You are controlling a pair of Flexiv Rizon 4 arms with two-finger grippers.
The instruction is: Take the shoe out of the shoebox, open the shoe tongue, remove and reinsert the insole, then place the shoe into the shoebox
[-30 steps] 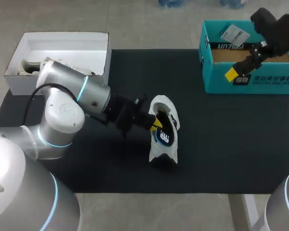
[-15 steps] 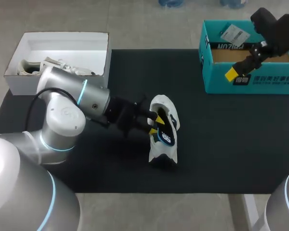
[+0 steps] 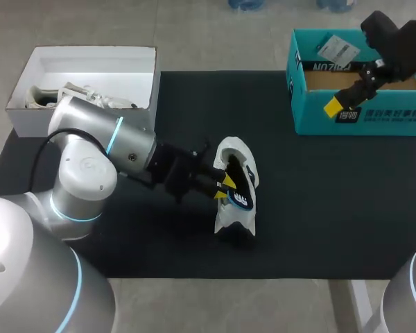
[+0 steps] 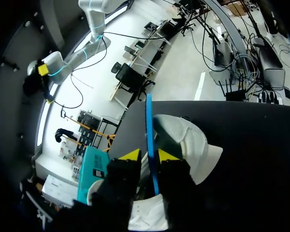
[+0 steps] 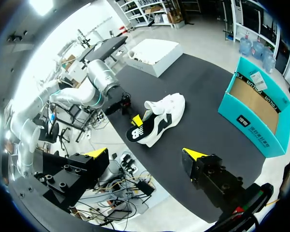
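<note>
Head view: the white shoe [image 3: 237,156] stands upright near the middle of the surface [image 3: 319,208], out of the teal shoebox [image 3: 360,121], which sits at the far right corner. A white box [image 3: 90,59] with some stuff in it is at the far left corner. The left arm comes in low from the left, with the left pincer [image 3: 224,189] at the shoe's opening and the dark blue insole [image 3: 241,200] partly out. The right pincer [image 3: 338,103] hangs over the shoebox's front wall, with nothing in it that I can see.

Left wrist view: the left pincer [image 4: 149,155] is slightly open around the insole [image 4: 148,121]. The thin blue edge runs straight up between the two yellow tips, one on each side. The shoe [image 4: 191,140] is just ahead of and beside the fingers, with its opening facing them.

Right wrist view: the right pincer [image 5: 146,154] is released, fingers wide apart and holding nothing, high above the surface. The shoe [image 5: 164,113] is well ahead, mid-surface, with the left arm [image 5: 99,84] at it. The shoebox [image 5: 253,104] is off to the side, open and empty apart from a paper tag.

Step, as I judge it: insole removal, partway through. The next move needs a steady pull along the shoe's length to clear the collar without dragging the shoe, then lining the toe end back up for reinsertion. The right arm could help by pinning the shoe.
</note>
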